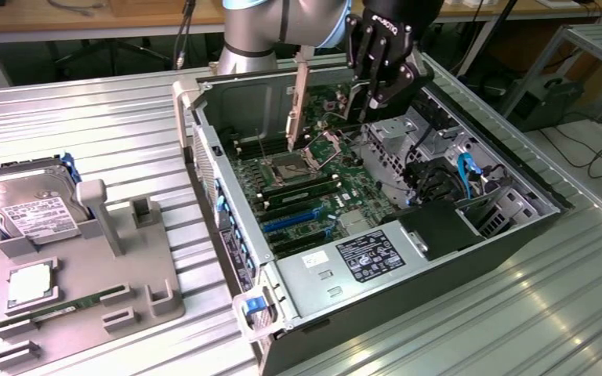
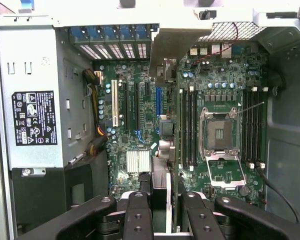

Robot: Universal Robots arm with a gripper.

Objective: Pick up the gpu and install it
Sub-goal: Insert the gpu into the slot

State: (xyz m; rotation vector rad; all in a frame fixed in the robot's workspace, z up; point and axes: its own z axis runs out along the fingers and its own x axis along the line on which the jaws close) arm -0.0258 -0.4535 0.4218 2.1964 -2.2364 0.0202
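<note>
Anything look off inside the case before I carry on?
Nothing spilled or broken. The gripper holds the gpu on edge above the motherboard, not seated in any slot. The CPU socket is open and empty, its retention frame swung up.

Silver-grey arm [image 1: 254,31], black end effector [image 1: 369,98] (screwed fingers)
</note>
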